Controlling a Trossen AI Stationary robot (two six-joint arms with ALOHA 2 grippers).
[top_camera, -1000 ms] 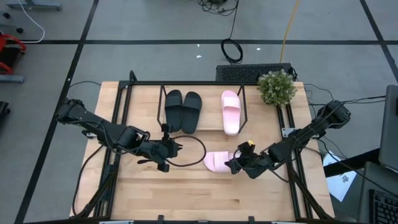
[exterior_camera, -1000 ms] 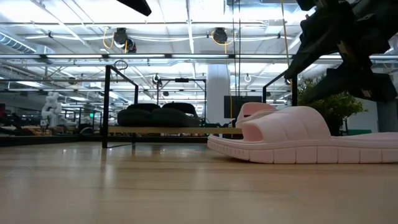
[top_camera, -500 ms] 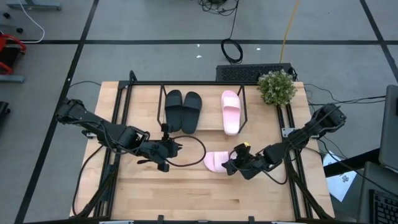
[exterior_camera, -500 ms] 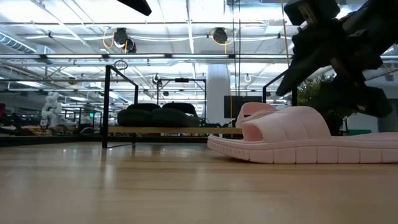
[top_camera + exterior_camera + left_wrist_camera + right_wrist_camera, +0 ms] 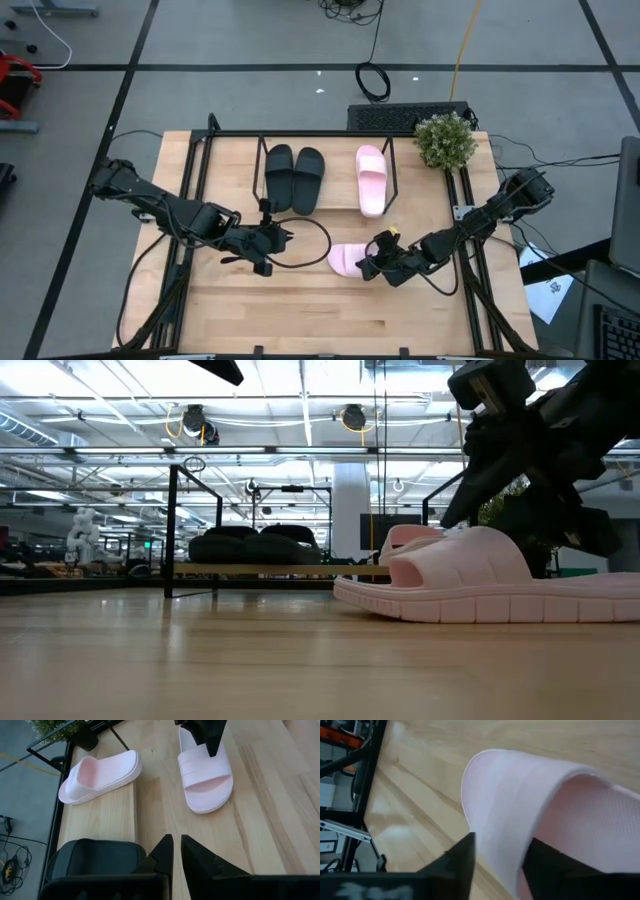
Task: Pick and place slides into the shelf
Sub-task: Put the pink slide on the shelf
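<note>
Pink loose slide (image 5: 347,260) lies flat on the wooden surface (image 5: 300,310), well in front of the shelf (image 5: 325,175), toe pointing toward the left arm. Right claw (image 5: 378,260) is down at its strap; in the right wrist view the fingers (image 5: 462,855) stand apart on either side of the strap, open and not yet closed on it, so this looks like the approach to a grasp. Shelf already carries three slides: black pair (image 5: 294,178) side by side, and one pink slide (image 5: 371,180) at the right end, leaving a gap beside it, likely where the loose one goes. Left claw (image 5: 268,240) waits above the surface near centre, fingers nearly together and empty, probably kept clear of the right arm. Potted plant (image 5: 445,140) sits at the far right corner, out of the way. No brand marks, labels or readable writing visible on the slides or shelf.
</note>
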